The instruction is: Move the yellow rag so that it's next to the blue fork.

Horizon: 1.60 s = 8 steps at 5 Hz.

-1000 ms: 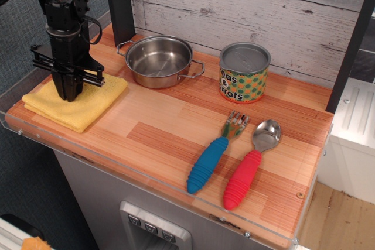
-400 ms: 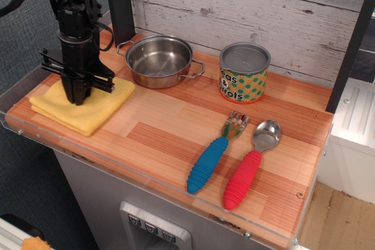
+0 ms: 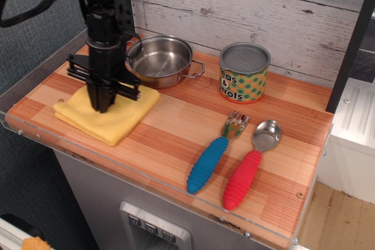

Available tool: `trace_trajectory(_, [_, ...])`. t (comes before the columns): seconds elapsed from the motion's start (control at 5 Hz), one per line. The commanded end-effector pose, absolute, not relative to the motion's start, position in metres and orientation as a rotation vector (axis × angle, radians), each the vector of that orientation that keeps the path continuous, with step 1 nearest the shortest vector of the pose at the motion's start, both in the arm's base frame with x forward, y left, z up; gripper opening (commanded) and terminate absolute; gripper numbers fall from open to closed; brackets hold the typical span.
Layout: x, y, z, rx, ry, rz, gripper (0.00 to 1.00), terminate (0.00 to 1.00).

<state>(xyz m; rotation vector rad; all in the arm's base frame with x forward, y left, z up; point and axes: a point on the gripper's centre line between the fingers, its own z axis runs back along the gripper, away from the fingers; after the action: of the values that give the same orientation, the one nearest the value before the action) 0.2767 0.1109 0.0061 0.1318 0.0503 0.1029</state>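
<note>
The yellow rag (image 3: pixel 114 121) lies folded on the wooden counter at the left, just in front of the steel pot (image 3: pixel 159 60). My gripper (image 3: pixel 104 107) points straight down onto the middle of the rag, its fingers pressed close together on the cloth. The blue fork (image 3: pixel 213 156) lies to the right of centre, its tines pointing away, well apart from the rag.
A red-handled spoon (image 3: pixel 248 166) lies right beside the fork. A tin of peas and carrots (image 3: pixel 244 73) stands behind them. A clear plastic lip (image 3: pixel 146 175) runs along the counter's front edge. A white plank wall is at the back.
My gripper has moved to the right across the counter, and the yellow rag has slid with it from the far left corner to in front of the pot.
</note>
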Motion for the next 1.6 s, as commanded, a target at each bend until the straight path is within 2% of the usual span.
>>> trace_trajectory(0.0, [0.274,0.073,0.015,0.089,0.055,0.101,0.00,0.00])
trace_trajectory(0.4, [0.274,0.051,0.018,0.051,0.077,0.114,0.00,0.00])
trace_trajectory(0.8, [0.275,0.039,0.019,0.064,0.073,0.100,0.00,0.00])
trace_trajectory(1.4, [0.273,0.042,0.031,0.055,0.072,0.161,0.00,0.00])
